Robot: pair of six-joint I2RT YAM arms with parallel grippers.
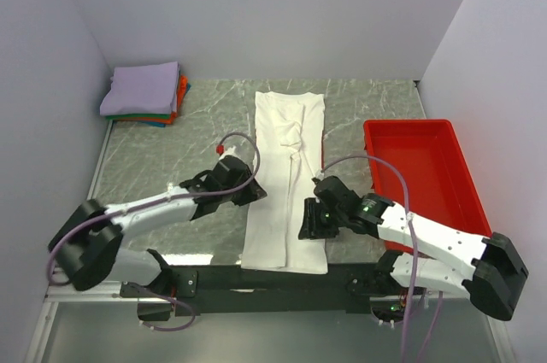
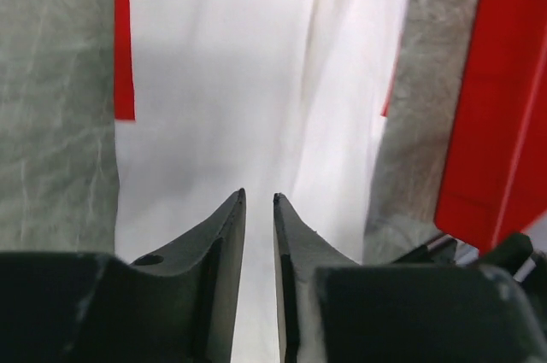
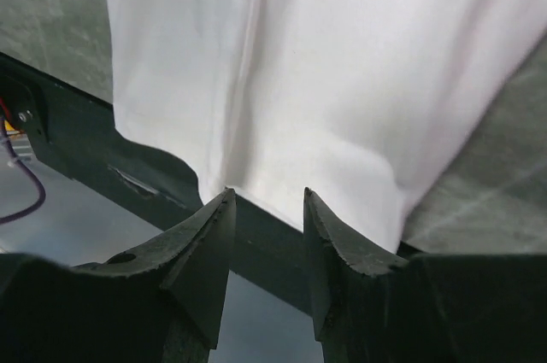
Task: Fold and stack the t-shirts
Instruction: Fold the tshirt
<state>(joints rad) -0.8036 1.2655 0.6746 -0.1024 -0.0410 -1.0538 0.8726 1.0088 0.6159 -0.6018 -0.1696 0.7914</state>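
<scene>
The fold looked part done: the white t-shirt [image 1: 286, 184] lay as a long narrow strip down the middle of the surface [image 1: 171, 158], running from the far edge to the near edge, with its near hem lapping over that edge and a bunched wrinkle toward its far end. The stack of folded t-shirts [image 1: 144, 94], lavender on top, sat in the far left corner, well apart from the strip, and the red tray [image 1: 410, 123] stood along the right edge. The left hand [image 1: 248, 192] hovered at the strip's left border about midway along, its fingers a narrow gap apart with nothing between them. The right hand [image 1: 309, 222] sat at the strip's right border closer to the near edge, its fingers standing wider apart and also holding nothing; the cloth lay just ahead of both sets of tips. The next move probably called for folding the strip crosswise: each hand would need to pinch a near corner of the hem and carry it toward the far end, keeping the layers aligned, before the bundle went to the stack.
</scene>
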